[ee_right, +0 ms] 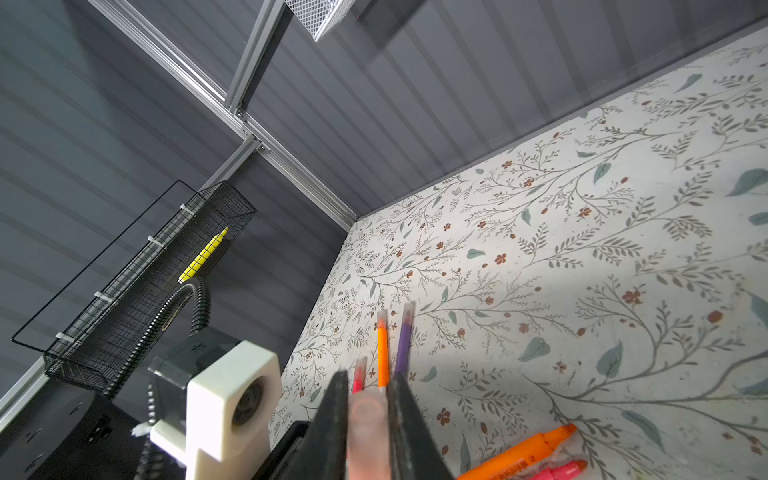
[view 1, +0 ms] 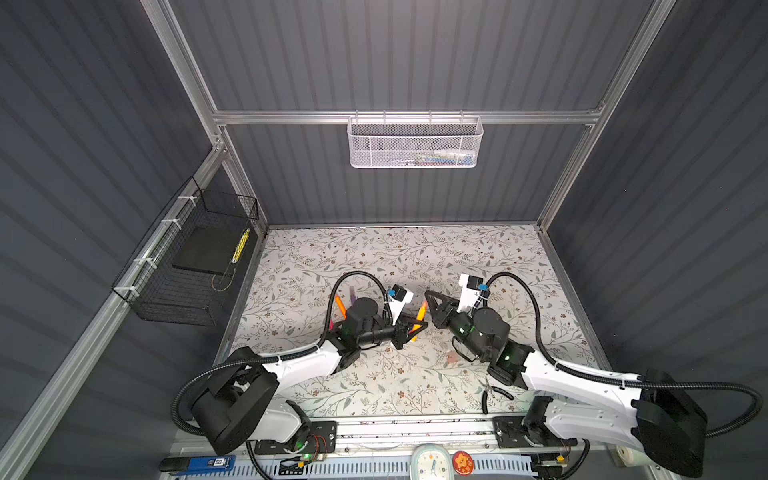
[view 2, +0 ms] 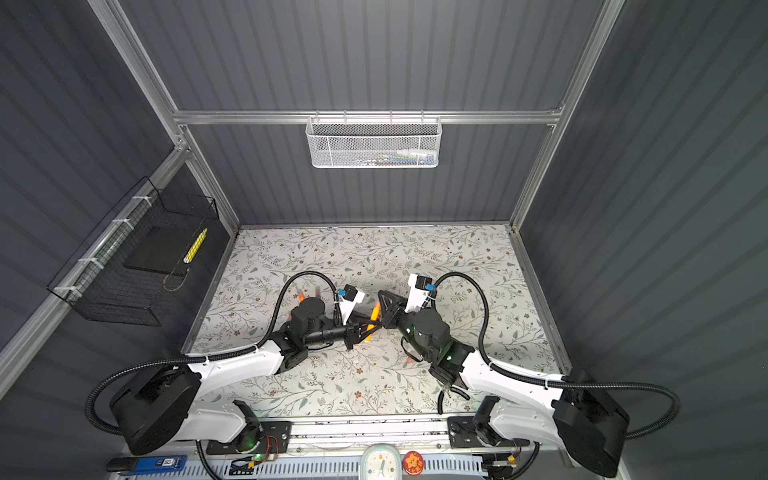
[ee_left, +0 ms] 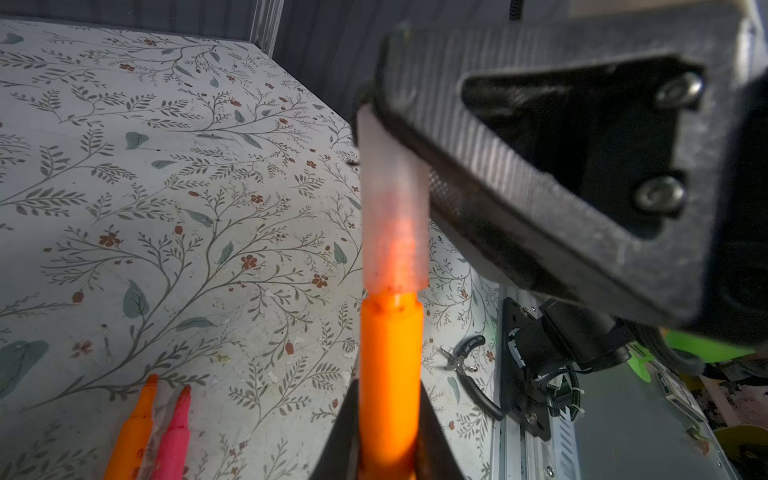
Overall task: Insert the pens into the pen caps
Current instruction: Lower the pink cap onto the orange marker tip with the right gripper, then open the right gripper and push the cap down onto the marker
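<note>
Surroundings: the desk (view 1: 374, 257), covered in a floral print, carries black-handled pliers (view 1: 494, 390) near its front edge, partly under the right arm. A black wire basket (view 1: 195, 257) on the left wall holds a yellow marker (view 1: 241, 245). A white mesh basket (view 1: 415, 143) hangs on the back rail.

Obstruction: in both top views the left arm covers part of the three capped pens (ee_right: 382, 349) lying behind it. The right wrist view shows them side by side: pink-red, orange, purple. Two uncapped pens (ee_left: 137, 428), orange and pink-red, lie close together on the desk.

Work piece: over mid-desk, the left gripper (ee_left: 390, 436) is pressed onto the barrel of the held orange pen (ee_left: 390, 365). A translucent pale-pink pen cap (ee_left: 392, 208) sits over its tip, with orange showing through. A short stretch of barrel shows below the cap's rim. The right gripper (ee_right: 369, 382) pinches the cap from both sides, and one of its fingers hides the cap's far end.
</note>
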`<act>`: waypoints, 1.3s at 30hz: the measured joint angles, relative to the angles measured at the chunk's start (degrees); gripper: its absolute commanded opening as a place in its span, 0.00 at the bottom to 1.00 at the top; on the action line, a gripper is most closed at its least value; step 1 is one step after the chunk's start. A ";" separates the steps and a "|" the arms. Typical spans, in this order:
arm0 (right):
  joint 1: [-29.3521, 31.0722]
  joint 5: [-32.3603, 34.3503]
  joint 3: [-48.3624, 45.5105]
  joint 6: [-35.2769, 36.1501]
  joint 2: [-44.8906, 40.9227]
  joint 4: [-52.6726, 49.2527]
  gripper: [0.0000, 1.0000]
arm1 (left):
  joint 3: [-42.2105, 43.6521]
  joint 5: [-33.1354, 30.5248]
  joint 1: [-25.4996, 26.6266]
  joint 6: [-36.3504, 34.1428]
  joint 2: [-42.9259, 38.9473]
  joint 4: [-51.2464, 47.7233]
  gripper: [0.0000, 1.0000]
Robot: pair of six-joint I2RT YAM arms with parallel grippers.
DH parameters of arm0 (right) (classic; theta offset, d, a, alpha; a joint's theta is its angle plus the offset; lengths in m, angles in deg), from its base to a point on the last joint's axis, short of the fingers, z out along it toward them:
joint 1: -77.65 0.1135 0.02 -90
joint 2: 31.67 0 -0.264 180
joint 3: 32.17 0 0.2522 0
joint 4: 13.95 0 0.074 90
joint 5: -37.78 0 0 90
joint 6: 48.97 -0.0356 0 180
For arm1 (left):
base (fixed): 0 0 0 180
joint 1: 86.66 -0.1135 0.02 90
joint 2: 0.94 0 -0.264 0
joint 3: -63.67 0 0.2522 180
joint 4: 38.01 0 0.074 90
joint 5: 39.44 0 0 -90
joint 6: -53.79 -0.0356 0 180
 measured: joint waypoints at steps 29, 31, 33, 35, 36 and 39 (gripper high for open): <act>0.48 1.62 -4.00 0.87 -9.62 -8.31 0.59 | 0.00 -0.90 0.00 -0.81 -0.11 3.61 0.00; 0.48 1.68 -3.72 1.36 -10.78 -8.50 0.57 | 0.00 -1.03 0.00 -1.14 -0.11 3.56 0.00; 0.44 1.86 -2.34 1.88 -11.19 -9.49 0.53 | -0.07 -1.03 0.00 -1.49 -0.11 3.37 0.00; 0.13 1.84 0.09 2.25 -10.69 -11.04 0.49 | -0.09 -1.03 0.00 -1.73 -0.11 3.08 0.00; -0.24 1.70 1.84 2.25 -10.05 -11.85 0.48 | -0.15 -1.03 0.02 -1.88 -0.11 2.75 0.00; -2.43 0.33 6.10 2.14 -7.56 -13.07 0.45 | -0.52 -1.03 0.07 -2.60 -0.11 2.05 0.00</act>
